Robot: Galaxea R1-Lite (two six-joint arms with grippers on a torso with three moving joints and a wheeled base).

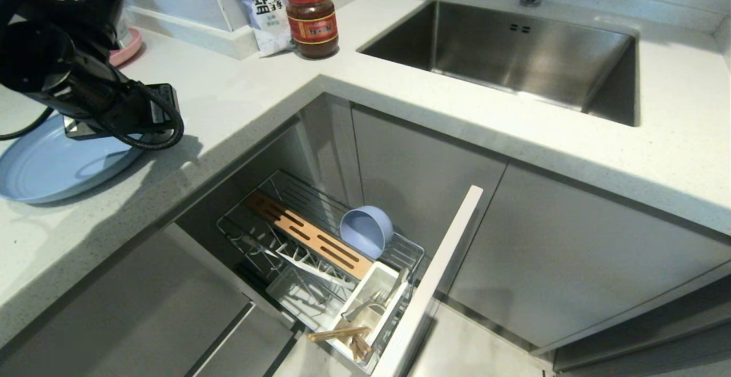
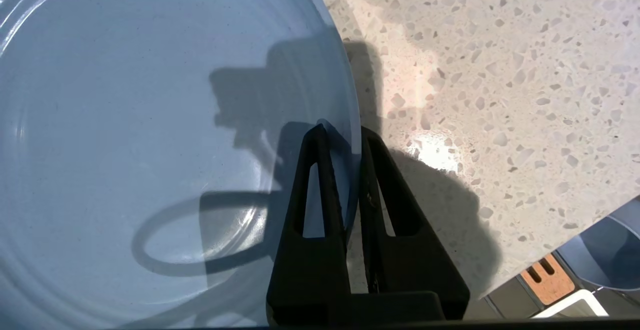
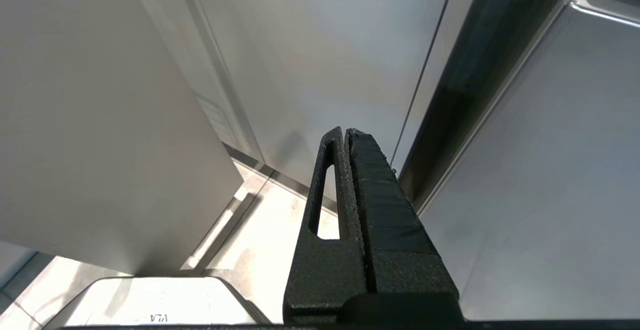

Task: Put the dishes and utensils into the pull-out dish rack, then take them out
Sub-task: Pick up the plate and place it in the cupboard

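Your worktop [image 1: 240,114] carries the plate [image 1: 51,165] flat near its front edge, and the rack [image 1: 320,263] stands pulled out well below and off to the side of your left jaws, already holding the bowl [image 1: 366,230], the cutlery [image 1: 371,305] and the chopsticks [image 1: 342,334] in the caddy [image 1: 374,285]. The risk I see: the left gripper [image 2: 345,135] pinches only the plate's thin rim, one finger inside and one outside, so on lifting, the wide plate may swing, slip out, or clip the worktop edge on the way down to the rack. The left jaws are nearly closed, clamped on that rim. Your right gripper [image 3: 345,132] hangs parked beside the cabinet fronts, jaws pressed together, holding nothing.
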